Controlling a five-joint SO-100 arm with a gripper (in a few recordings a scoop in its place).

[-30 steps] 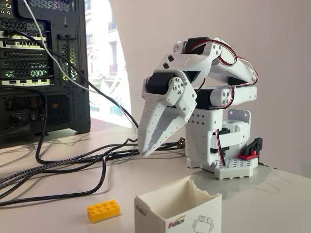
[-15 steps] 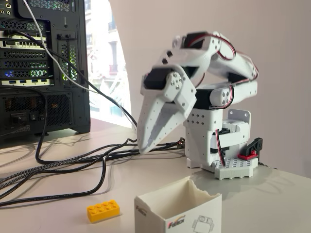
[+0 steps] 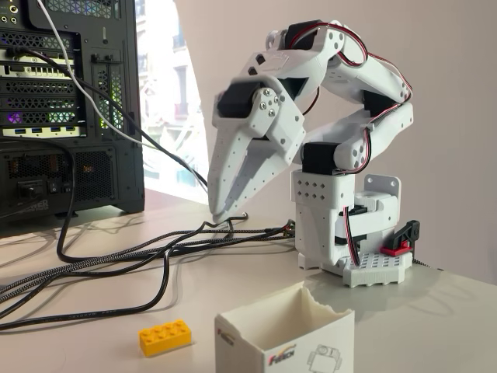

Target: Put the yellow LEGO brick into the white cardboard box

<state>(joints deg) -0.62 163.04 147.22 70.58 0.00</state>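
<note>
**Fixed view: task not yet begun, brick ungrasped**

Fixed view shows the white arm folded well behind the white cardboard box, whose ragged top is seen to be unfilled. The tool is held above the counter, tips pointing down and drawn together on nothing. The yellow LEGO brick lies on the counter just left of the box. Reaching, grasping, carrying and dropping are all judged to remain.

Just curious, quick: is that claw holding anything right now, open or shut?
Gripper: shut, holding nothing; the brick lies on the table.
</note>
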